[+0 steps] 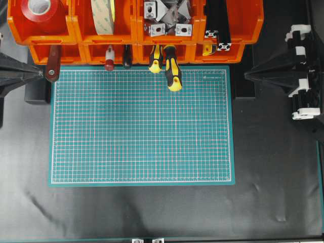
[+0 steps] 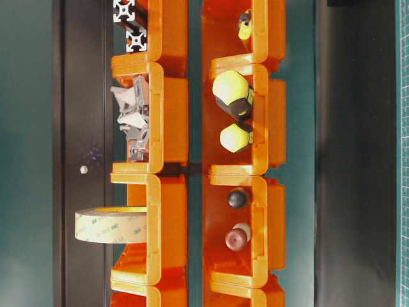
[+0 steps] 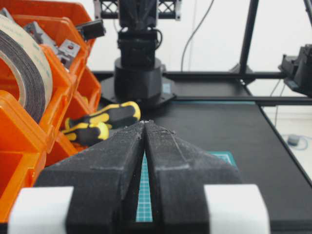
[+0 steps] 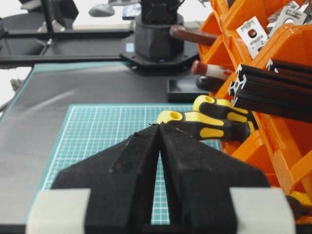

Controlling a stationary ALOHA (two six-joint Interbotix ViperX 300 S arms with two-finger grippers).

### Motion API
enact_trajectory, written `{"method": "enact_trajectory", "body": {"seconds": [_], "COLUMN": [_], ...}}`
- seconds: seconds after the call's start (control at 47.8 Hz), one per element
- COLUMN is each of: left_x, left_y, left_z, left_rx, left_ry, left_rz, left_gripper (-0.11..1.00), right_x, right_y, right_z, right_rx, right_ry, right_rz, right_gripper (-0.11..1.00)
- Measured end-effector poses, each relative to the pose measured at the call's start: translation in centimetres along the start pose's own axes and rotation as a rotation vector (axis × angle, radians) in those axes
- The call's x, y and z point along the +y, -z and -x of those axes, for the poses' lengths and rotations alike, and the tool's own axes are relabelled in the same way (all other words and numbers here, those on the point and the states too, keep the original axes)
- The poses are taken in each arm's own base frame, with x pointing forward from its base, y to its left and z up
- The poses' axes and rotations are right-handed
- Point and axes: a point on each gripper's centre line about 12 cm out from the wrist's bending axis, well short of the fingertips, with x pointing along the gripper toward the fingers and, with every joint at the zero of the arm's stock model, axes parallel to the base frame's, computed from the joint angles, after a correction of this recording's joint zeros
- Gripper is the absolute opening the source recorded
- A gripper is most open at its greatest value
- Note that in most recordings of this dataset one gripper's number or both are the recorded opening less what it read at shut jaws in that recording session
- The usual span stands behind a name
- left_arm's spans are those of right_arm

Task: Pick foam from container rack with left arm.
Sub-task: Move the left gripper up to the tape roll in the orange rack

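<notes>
1. Overhead view: the foam [image 1: 103, 16] stands on edge in the upper row of the rack [image 1: 134, 28], second bin from the left. The bin to its left holds a red tape roll [image 1: 43, 8]; the bin to its right holds metal brackets [image 1: 167, 17].
2. Table-level view: the foam [image 2: 110, 224] projects clear above the rim of its bin, tan band outward, nothing resting on it.
3. Left gripper [image 3: 145, 127]: fingers together, tips meeting, nothing between them. It sits well apart from the foam [image 3: 27, 68], which lies to its left in the rack.
4. Right gripper [image 4: 159, 130]: fingers likewise together, empty, parked at the far side of the rack from the foam.
5. Handling, as judged: a light roll, the wound body fairly firm but the foam layers compressible; a hard squeeze would likely dent it. The outer band looks smooth and could slip; the grey foam side should give better friction.
6. Recommended hold, as judged: across the ring wall at its exposed top, one finger inside the core, one on the outer band. The jaws must part first.
7. Access: the bin walls stand clear of both flat faces, leaving room to pinch there.
</notes>
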Motion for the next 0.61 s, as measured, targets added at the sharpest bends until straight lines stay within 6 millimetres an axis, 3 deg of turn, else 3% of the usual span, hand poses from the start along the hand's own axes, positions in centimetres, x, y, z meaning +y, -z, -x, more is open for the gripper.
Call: {"method": "enact_trajectory", "body": {"seconds": [0.126, 0.439, 0.607], "left_x": [-0.1, 0.3, 1.2], "left_y": [-1.0, -9.2, -12.1], "left_z": [-0.4, -3.2, -5.3], "left_rx": [0.025, 0.211, 0.309], "left_ry": [0.007, -0.069, -0.185], "left_rz": [0.053, 0.462, 0.709], "left_gripper": [0.00, 0.00, 0.00], "right_x": [0.0, 0.5, 0.7], "right_y": [0.0, -0.4, -0.7], "right_z": [0.0, 0.0, 0.0], "right_rx": [0.000, -0.021, -0.026], "right_ry": [0.002, -0.023, -0.035], "right_rz": [-0.043, -0.151, -0.154], "right_gripper": [0.00, 0.00, 0.00]}}
